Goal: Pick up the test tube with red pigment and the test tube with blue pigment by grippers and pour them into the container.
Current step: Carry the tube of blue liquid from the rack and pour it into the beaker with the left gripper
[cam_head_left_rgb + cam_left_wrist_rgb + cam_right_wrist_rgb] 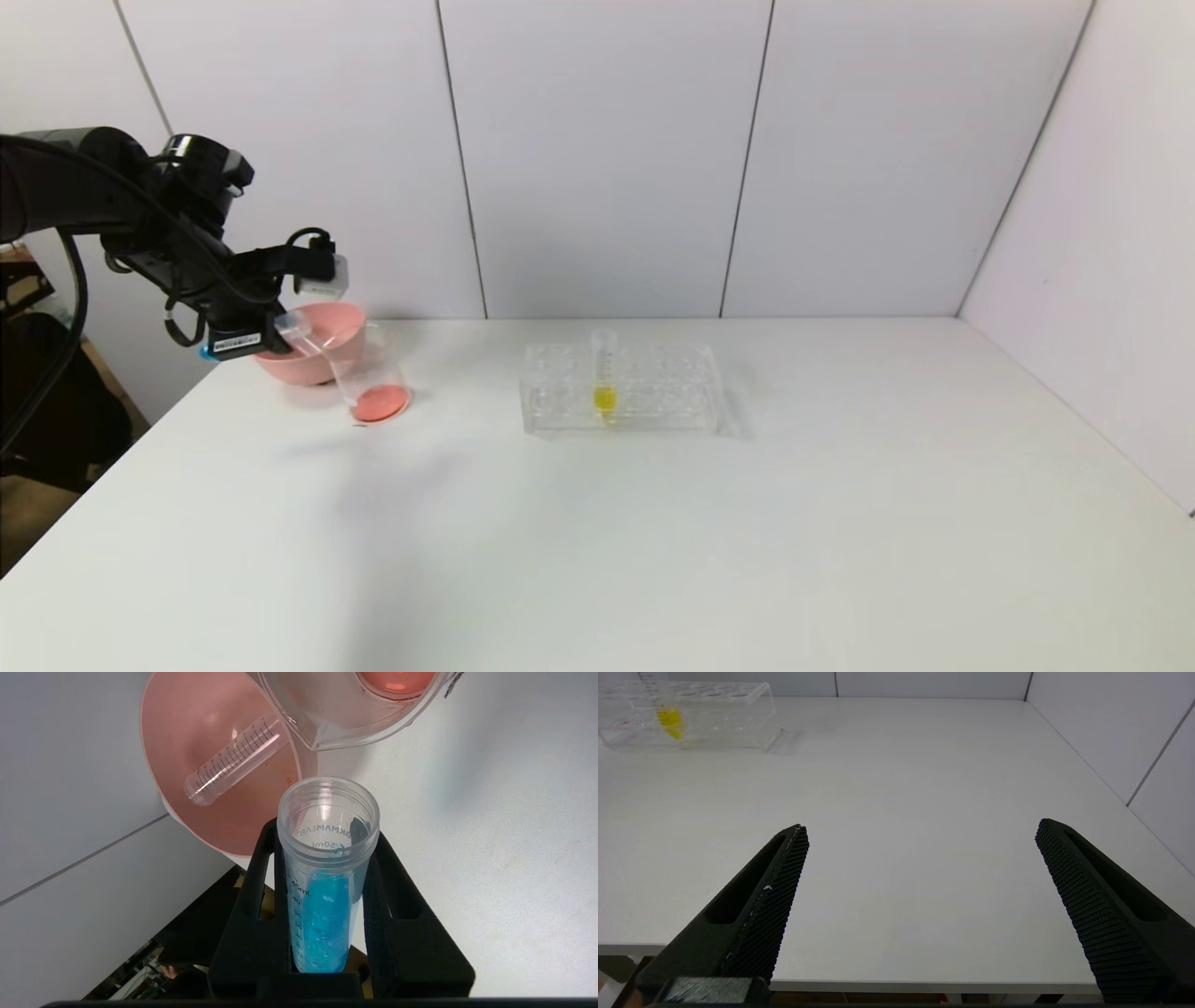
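My left gripper is shut on the test tube with blue pigment, which lies nearly level with its open mouth towards the container. In the head view the left gripper hangs at the table's far left, just left of the container. The container is a clear beaker with red-orange liquid in its bottom. Blue liquid fills the tube's lower part. No test tube with red pigment in it is in view. My right gripper stands open and empty above the table's near edge.
A pink bowl stands behind the container. In the left wrist view the bowl holds an empty graduated tube lying on its side. A clear rack at mid-table holds a yellow-liquid tube. The rack also shows far from the right gripper.
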